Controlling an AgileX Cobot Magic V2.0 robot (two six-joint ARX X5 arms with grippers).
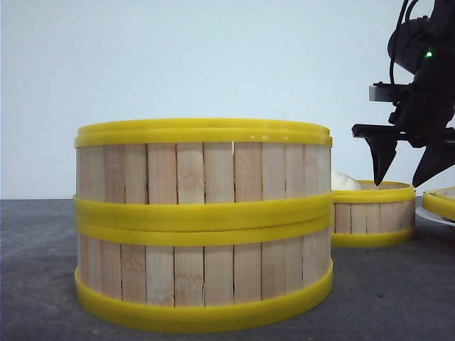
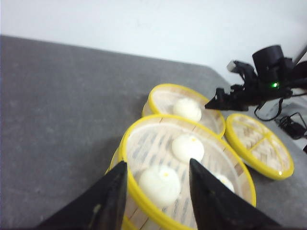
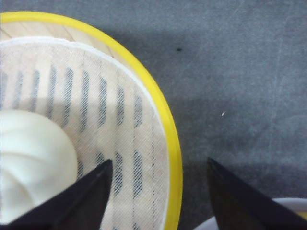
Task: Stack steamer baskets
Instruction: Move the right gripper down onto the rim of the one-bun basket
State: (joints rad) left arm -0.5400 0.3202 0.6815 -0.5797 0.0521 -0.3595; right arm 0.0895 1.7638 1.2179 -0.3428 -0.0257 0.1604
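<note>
Two steamer baskets stand stacked near the front of the grey table [image 1: 43, 284]. The lower basket [image 1: 202, 280] rests on the tabletop. The upper basket [image 1: 202, 167] sits squarely on it, yellow rims touching.

In the left wrist view the upper basket is uncovered. It holds white steamed buns [image 2: 188, 146] on a pale mesh liner.

The third steamer basket [image 1: 373, 213] stands alone on the table, behind and to the right of the stack. It holds one bun [image 3: 33, 158] on a mesh liner [image 3: 96, 105].

To the right of the third basket lies a flat yellow lid [image 2: 259, 146] with a crossed bamboo face. In the front view it appears to sit on a white plate [image 1: 435, 215].

Right gripper [image 1: 412, 167]: jaws apart. The black fingers point down, just above the right-hand rim of the third basket. One finger is over the liner inside the rim and the other is outside, over bare table. No contact with the rim is visible.

Left gripper [image 2: 158, 191]: jaws apart, holding nothing. It hangs above the near rim of the upper basket. Only its fingers [image 2: 110, 191] appear.
</note>
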